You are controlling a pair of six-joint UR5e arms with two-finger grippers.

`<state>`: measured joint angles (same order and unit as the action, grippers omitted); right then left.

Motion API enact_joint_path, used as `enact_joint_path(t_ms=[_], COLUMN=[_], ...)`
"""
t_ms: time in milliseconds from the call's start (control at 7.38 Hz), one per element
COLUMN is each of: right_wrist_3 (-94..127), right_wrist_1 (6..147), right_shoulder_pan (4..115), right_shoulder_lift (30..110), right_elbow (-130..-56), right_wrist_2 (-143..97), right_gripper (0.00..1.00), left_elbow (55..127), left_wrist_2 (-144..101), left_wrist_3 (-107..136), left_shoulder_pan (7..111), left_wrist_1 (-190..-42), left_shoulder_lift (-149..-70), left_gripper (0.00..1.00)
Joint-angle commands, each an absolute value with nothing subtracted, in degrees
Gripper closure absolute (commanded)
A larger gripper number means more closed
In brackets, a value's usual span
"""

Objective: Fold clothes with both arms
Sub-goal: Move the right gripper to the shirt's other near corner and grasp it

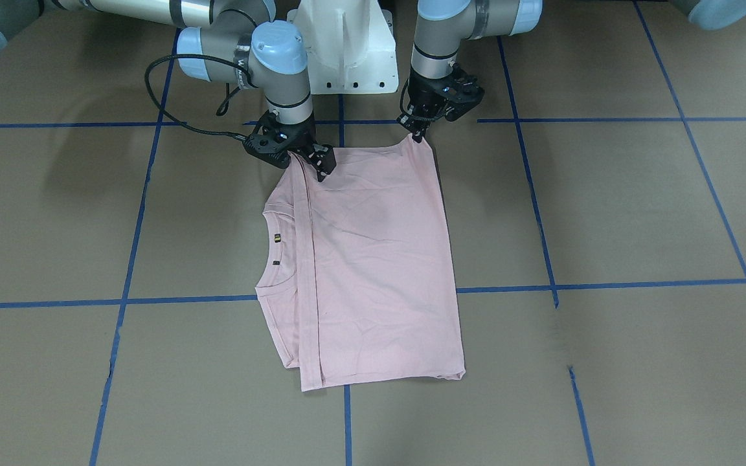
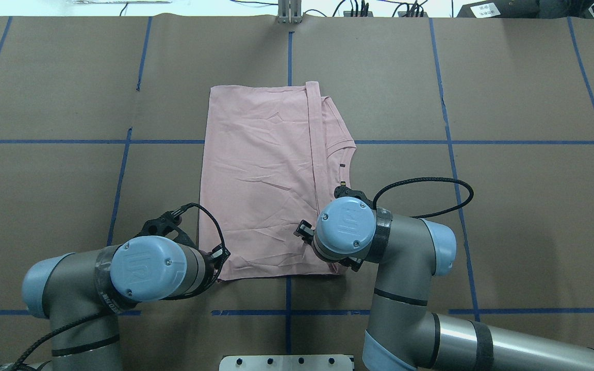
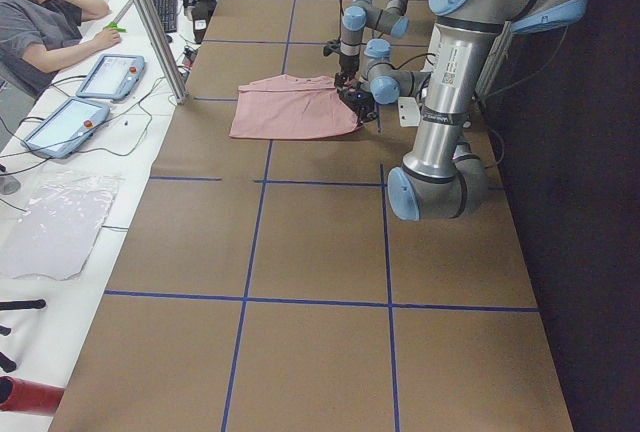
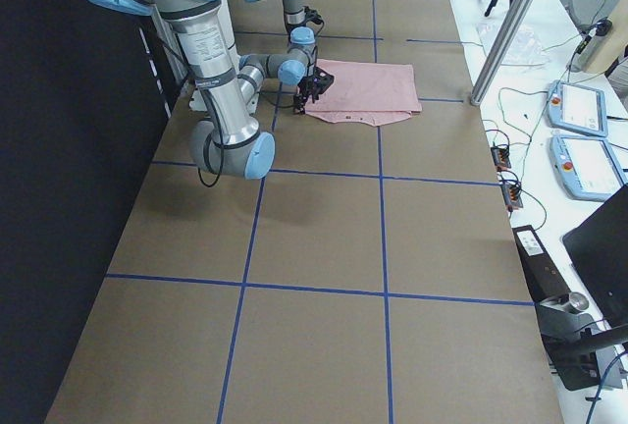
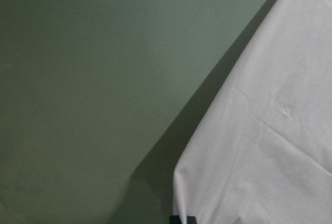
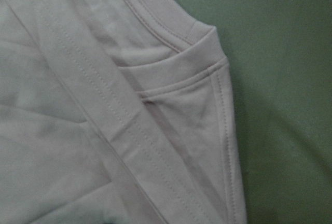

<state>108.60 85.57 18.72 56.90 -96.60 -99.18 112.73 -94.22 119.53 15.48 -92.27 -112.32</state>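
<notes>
While left jaws pinch a corner and right jaws are open, the creased pink T-shirt lies rectangular.

The T-shirt is soft, matt pink knit cloth, lightly creased, with stitched hems and a stitched neckband at its 9 o'clock edge in the front-facing view. The table wears matt brown paper crossed by blue tape. The left arm and right arm show smooth satin grey metal with glossy light blue plastic caps. The left gripper and right gripper look matt black.
</notes>
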Motion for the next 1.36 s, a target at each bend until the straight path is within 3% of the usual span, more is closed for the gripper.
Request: enact_joint_path(t_ms=[0, 407, 542, 678, 949, 1085, 1220], right_wrist_3=[108.55, 108.54, 108.63, 108.55, 108.55, 108.54, 108.54], right_wrist_1=[88.22, 88.42, 88.5, 88.42, 88.42, 88.42, 88.42], right_shoulder_pan=[18.54, 18.54, 18.46, 18.46, 18.46, 18.46, 18.46], right_shoulder_lift=[56.69, 56.95, 56.95, 56.87, 56.78, 56.78, 56.69], right_elbow=[-97.29, -97.65, -97.65, -97.73, -98.43, -98.44, -98.52], right_wrist_2=[-99.23, -99.4, -99.4, -99.4, -99.49, -99.58, -99.58], right_gripper=[0.0, 0.0, 0.05, 0.23, 0.69, 0.88, 1.0], left_elbow=[112.85, 112.85, 112.85, 112.85, 112.85, 112.85, 112.85], left_wrist_2=[-94.22, -94.22, -94.22, -94.22, -94.22, -94.22, -94.22], left_wrist_3=[119.53, 119.53, 119.53, 119.53, 119.53, 119.53, 119.53], left_shoulder_pan=[15.56, 15.56, 15.56, 15.47, 15.56, 15.56, 15.56], left_wrist_1=[-92.29, -92.29, -92.29, -92.29, -92.2, -92.2, -92.2], left_shoulder_lift=[-112.32, -112.24, -112.24, -112.24, -112.24, -112.24, -112.24], left_gripper=[1.0, 1.0, 1.0, 1.0, 1.0, 1.0, 1.0])
